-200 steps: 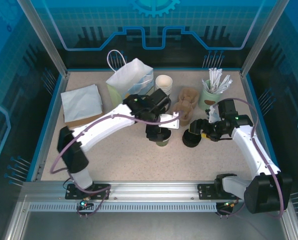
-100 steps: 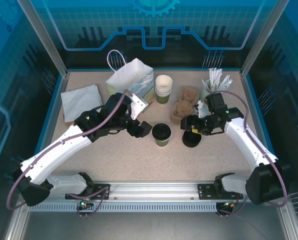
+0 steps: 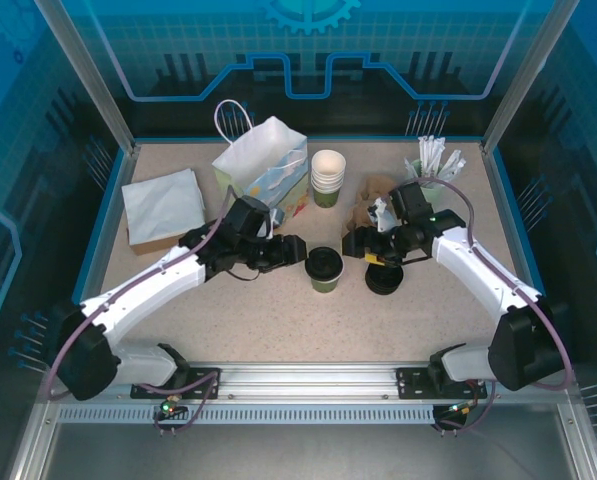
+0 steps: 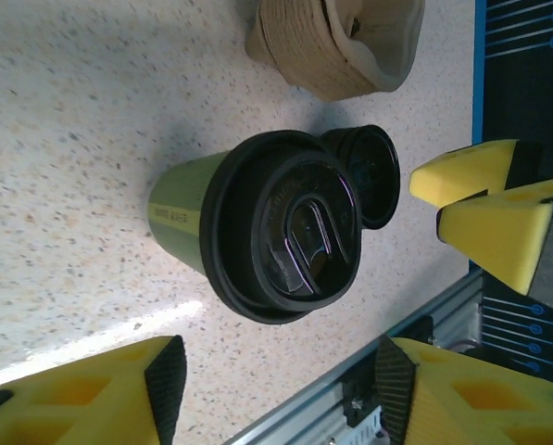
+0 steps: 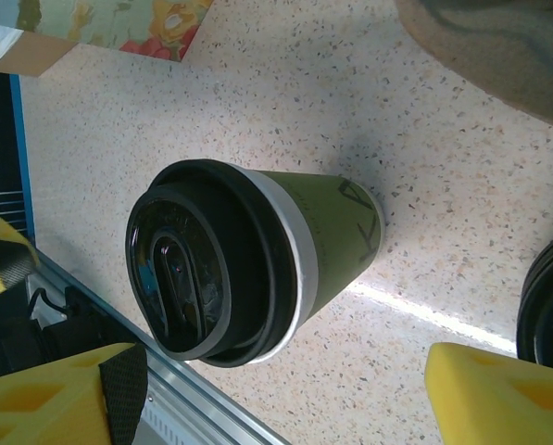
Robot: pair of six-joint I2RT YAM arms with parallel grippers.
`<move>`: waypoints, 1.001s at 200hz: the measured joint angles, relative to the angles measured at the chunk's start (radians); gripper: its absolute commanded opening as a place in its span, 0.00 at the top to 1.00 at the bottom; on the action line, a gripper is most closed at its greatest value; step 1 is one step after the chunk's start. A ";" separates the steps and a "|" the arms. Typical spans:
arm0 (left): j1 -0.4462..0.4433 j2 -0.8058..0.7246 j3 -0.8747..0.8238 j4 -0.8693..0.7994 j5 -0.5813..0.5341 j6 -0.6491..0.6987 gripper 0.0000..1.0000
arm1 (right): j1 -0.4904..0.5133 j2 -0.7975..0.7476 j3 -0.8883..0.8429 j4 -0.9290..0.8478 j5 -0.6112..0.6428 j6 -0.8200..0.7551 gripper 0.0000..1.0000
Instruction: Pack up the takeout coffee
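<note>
Now: lidded coffee cup (image 3: 324,268) upright between open left, right jaws.

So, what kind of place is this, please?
Probably a robot test cell staged as a takeout coffee station: blue see-through walls enclose the table, which holds a lidded green cup, a paper bag and stacked cups.

Our left arm: stretched forward from its base and angled toward the middle, with the forearm held low.
Our left gripper (image 3: 294,251): points right, jaws apart, yellow pads (image 4: 81,394) spread wide in its wrist view.
Our right arm: elbow bent, reaching forward and inward.
Our right gripper (image 3: 356,246): points left, facing our left gripper and near it, jaws parted.
</note>
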State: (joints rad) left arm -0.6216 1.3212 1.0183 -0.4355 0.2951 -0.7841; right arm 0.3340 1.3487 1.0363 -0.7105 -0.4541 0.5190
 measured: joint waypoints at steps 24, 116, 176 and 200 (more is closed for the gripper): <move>0.000 0.063 0.003 0.031 0.029 -0.026 0.45 | 0.002 0.000 0.000 0.004 0.000 0.003 0.20; 0.000 0.164 0.023 0.083 0.058 -0.030 0.50 | 0.002 0.011 0.000 0.004 0.001 0.004 0.21; -0.005 0.200 0.030 0.093 0.070 -0.030 0.51 | 0.002 0.013 0.000 0.004 0.001 0.004 0.21; -0.010 0.204 0.042 0.095 0.071 -0.029 0.51 | 0.002 0.013 0.000 0.004 0.001 0.004 0.21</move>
State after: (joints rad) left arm -0.6315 1.5253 1.0607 -0.3408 0.3656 -0.8135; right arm 0.3359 1.3617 1.0363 -0.7063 -0.4530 0.5232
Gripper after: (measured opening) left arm 0.486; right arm 0.787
